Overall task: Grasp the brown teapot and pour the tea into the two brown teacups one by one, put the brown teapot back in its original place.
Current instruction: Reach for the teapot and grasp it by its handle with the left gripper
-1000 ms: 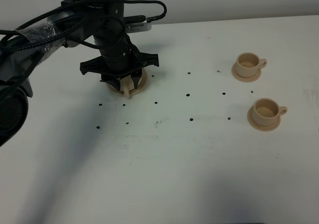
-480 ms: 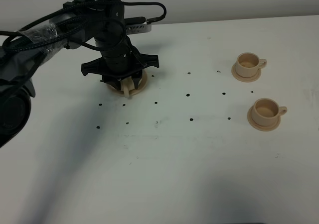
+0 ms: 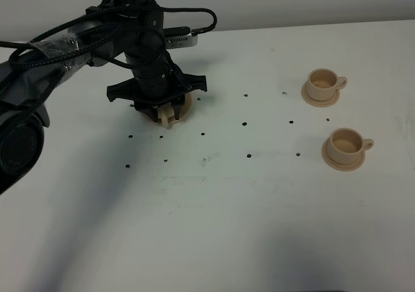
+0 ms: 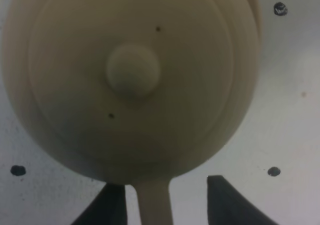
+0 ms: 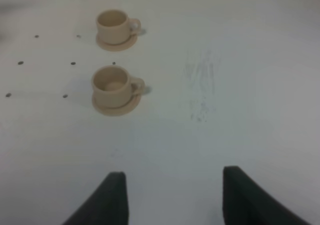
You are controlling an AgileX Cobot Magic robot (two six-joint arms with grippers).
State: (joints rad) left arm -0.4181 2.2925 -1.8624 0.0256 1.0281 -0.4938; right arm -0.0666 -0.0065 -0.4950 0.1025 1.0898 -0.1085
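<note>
My left pincer [image 4: 164,182] stands parted astride the flat handle [image 4: 152,205], not clamping it. Beneath it sits the squat, matte tan teapot [image 4: 190,85], round-knobbed, its handle pointing back between the fingers. My right pincer [image 5: 172,200] gapes empty, with two small tan teacups [image 5: 111,85] well ahead of it.

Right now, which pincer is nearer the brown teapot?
Left. The left pincer hangs directly over the brown teapot, fingers straddling its handle; the right pincer is far off, well short of the two brown teacups.

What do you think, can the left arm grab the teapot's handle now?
Probably yes: the left gripper hangs over the teapot, open fingers either side of its handle, nothing blocking.
</note>
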